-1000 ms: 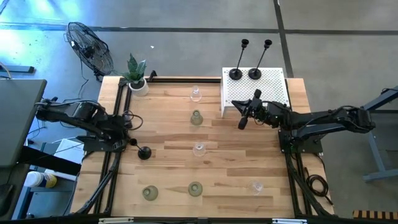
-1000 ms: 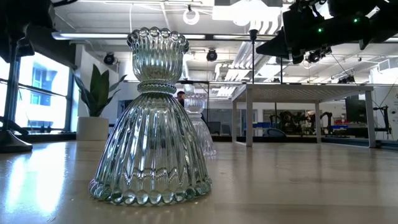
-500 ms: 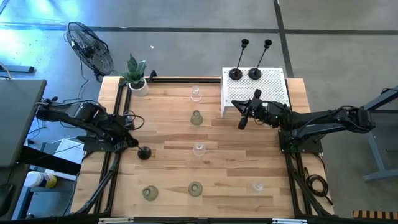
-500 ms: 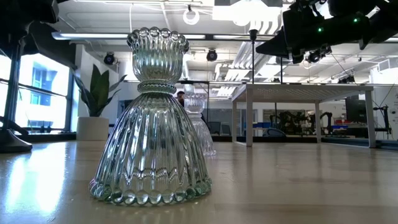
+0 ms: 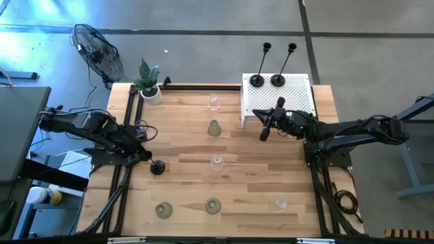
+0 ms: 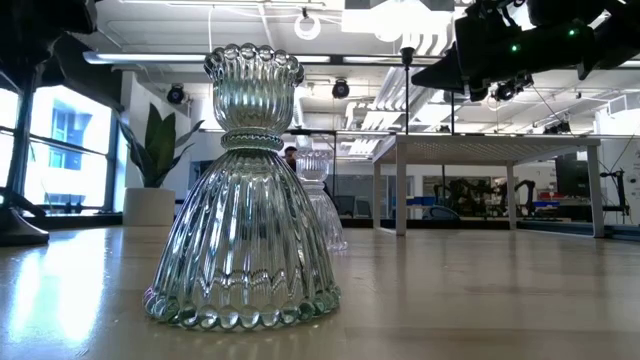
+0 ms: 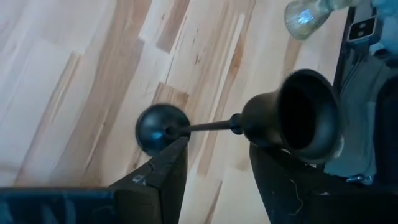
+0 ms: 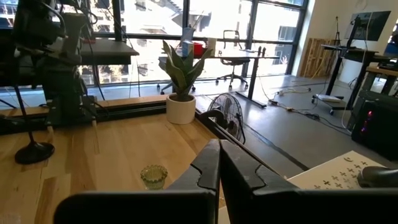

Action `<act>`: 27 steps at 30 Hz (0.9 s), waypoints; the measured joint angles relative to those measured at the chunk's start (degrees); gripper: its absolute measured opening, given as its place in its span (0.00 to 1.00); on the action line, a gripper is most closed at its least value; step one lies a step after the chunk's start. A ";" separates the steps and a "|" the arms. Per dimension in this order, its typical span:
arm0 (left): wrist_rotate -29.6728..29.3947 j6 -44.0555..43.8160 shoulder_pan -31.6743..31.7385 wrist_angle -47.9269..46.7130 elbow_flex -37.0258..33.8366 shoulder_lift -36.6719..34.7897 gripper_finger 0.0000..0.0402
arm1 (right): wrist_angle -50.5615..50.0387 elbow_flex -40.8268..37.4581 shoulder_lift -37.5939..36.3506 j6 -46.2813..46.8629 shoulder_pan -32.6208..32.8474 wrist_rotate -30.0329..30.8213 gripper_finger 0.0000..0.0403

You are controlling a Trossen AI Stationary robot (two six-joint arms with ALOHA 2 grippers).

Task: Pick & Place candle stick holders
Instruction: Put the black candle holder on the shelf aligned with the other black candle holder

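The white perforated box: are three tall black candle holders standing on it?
No. The high view shows two black thin-stemmed holders on the white perforated box; the third stands on the wooden table.

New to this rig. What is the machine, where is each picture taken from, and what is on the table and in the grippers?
Two dark robot arms work at a wooden table. One picture looks straight down. One sits at table-top height, right behind a pale-green glass holder. One camera rides on each wrist. Six squat glass candle holders stand on the table, along with a potted plant. Two black holders stand on a white perforated box. The left gripper is open at the thin stem of a third black holder. The right gripper is shut and empty, by the box.
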 joint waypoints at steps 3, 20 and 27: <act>-1.08 0.82 0.00 1.28 0.00 0.01 0.42 | 0.00 0.00 0.00 -0.02 0.00 -0.64 0.00; -5.27 3.33 0.00 2.15 0.00 1.05 0.42 | 0.02 0.02 0.00 0.00 0.00 -0.86 0.00; -3.97 3.79 0.02 2.24 0.00 3.85 0.42 | 0.02 0.02 0.00 0.00 0.00 -0.81 0.00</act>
